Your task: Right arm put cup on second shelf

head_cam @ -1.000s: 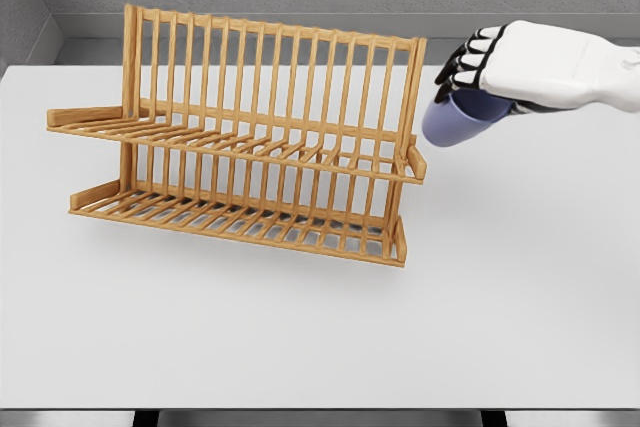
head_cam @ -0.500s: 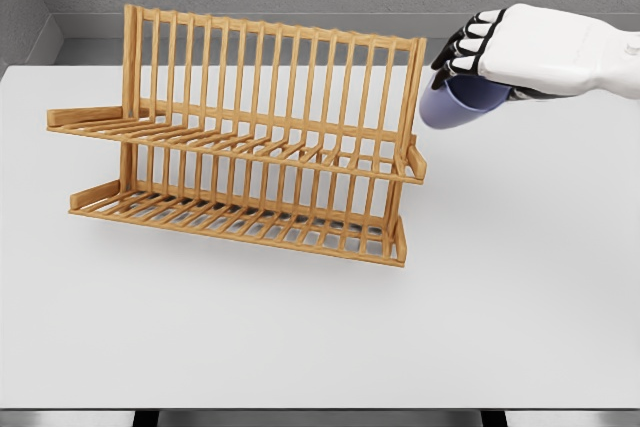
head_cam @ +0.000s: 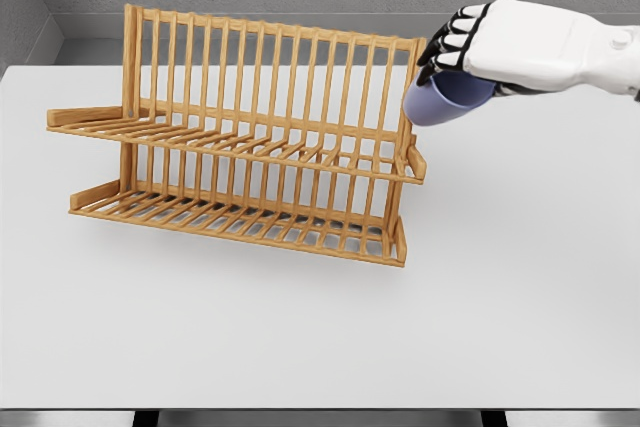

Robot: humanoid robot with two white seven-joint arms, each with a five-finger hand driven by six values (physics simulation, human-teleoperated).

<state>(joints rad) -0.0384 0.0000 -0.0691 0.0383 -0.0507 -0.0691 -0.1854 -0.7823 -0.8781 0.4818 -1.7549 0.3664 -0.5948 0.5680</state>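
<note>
Cup [head_cam: 440, 100] top (under hand [head_cam: 490, 47]) hidden

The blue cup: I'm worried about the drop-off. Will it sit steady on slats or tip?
The blue cup is held tilted in the right hand, so it may land on its edge. The rack shelf is gapped slats, so a smooth round cup could rock or roll.

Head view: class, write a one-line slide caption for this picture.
Right hand carries a blue cup beside the upper right corner of an empty two-tier wooden rack.
</note>
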